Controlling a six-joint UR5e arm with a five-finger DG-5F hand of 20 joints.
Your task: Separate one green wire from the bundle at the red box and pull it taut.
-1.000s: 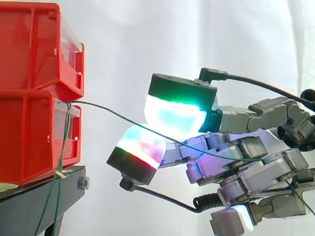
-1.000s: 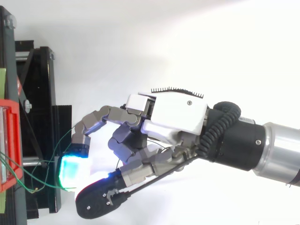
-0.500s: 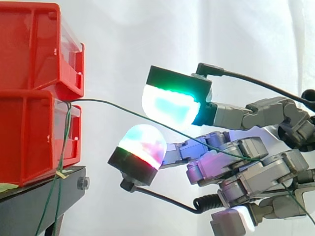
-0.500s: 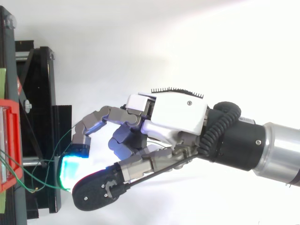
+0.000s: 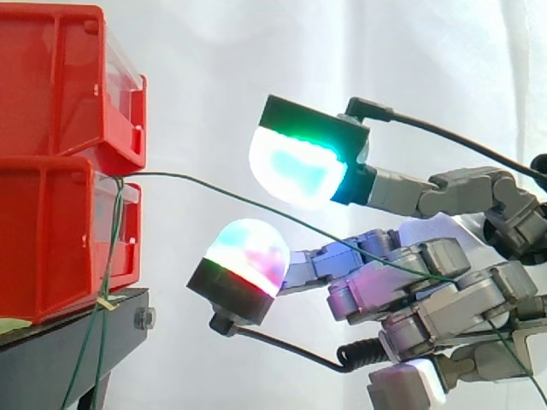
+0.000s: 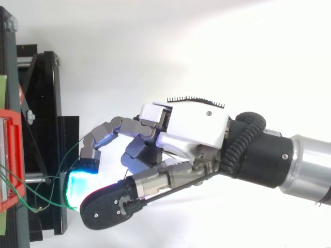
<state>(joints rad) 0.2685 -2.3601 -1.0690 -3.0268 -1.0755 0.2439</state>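
- As the side view shows, one green wire (image 5: 154, 175) leaves the seam of the red box (image 5: 51, 231) and slopes away from it, slightly slack, to the hand (image 5: 427, 299). The rest of the bundle (image 5: 107, 282) hangs straight down the front of the box.
- Hand state: the two glowing pads (image 5: 295, 166) stand wide apart, and the wire passes through the gap untouched.
- Recommended: close both pads squarely on this single strand, then draw directly away from the red box until the sag is gone.
- Change noted: a second ago the pads were pressed together on the wire; the upper one has since lifted.
- Top view: the hand (image 6: 191, 129) sits just off the red box (image 6: 9, 160), its thumb tip slightly nearer the box than before.
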